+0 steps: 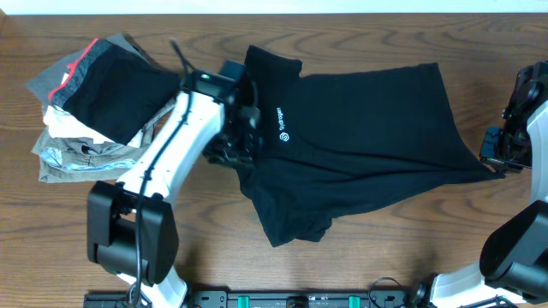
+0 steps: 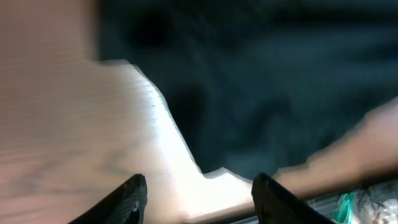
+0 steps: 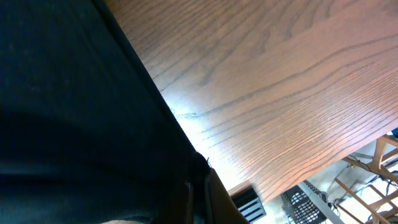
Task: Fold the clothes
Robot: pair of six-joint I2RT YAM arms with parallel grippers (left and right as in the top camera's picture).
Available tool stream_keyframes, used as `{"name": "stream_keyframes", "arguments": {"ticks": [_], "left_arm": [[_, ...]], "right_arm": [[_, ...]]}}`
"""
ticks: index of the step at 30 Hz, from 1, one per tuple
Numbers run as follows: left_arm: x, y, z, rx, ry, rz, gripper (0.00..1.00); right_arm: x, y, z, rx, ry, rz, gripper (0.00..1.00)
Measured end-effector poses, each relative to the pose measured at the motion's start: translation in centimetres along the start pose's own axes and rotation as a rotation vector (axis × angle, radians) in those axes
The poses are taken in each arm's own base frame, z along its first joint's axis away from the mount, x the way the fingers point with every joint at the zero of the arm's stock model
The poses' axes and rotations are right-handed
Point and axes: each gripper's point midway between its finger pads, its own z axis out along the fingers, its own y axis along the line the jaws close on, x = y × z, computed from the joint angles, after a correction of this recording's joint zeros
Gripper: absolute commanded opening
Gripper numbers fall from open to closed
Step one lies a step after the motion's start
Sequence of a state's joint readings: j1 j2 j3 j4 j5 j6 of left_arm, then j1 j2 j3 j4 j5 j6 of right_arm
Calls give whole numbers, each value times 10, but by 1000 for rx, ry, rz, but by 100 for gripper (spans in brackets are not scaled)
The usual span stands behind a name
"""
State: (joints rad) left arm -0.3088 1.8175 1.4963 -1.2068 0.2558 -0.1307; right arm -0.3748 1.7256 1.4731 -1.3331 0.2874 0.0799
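The black T-shirt (image 1: pixel 360 145) lies rumpled across the middle of the table, its small white logo (image 1: pixel 282 124) facing up near its left end. My left gripper (image 1: pixel 235 128) hovers at the shirt's left edge; in the left wrist view its fingers (image 2: pixel 198 199) are open over bare wood with the black fabric (image 2: pixel 267 81) just beyond them. My right gripper (image 1: pixel 497 162) is at the shirt's far right corner. In the right wrist view its fingers (image 3: pixel 202 196) are shut on the black fabric (image 3: pixel 74 124).
A stack of folded garments (image 1: pixel 94 103), grey, white and red-trimmed with a black one on top, sits at the table's left. The wooden table (image 1: pixel 411 248) extends in front of the shirt. The table edge and a dark crate (image 3: pixel 311 199) show in the right wrist view.
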Motion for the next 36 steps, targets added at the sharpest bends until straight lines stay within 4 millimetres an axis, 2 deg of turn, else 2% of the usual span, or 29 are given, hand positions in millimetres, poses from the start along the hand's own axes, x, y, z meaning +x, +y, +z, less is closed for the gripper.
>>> {"name": "stream_keyframes", "arguments": {"ticks": [5, 8, 16, 21, 23, 26, 36], "left_arm": [[-34, 41, -8, -37, -131, -164, 56], [-42, 51, -3, -41, -162, -176, 60], [-33, 55, 46, -16, -150, -112, 67], [-31, 56, 66, 4, -163, -64, 67], [-32, 55, 72, 13, -179, -50, 66], [-32, 55, 77, 21, -187, -38, 58], [-39, 51, 81, 46, -218, 0, 55]], "right_arm": [[-1, 1, 0, -4, -2, 2, 3], [-1, 1, 0, -7, -3, 3, 3], [-1, 2, 0, -13, -4, 9, 3], [-1, 3, 0, -20, -3, 9, 3], [-1, 4, 0, -23, -4, 9, 3], [-1, 5, 0, -27, -3, 9, 3], [-1, 5, 0, -30, -3, 9, 3]]}}
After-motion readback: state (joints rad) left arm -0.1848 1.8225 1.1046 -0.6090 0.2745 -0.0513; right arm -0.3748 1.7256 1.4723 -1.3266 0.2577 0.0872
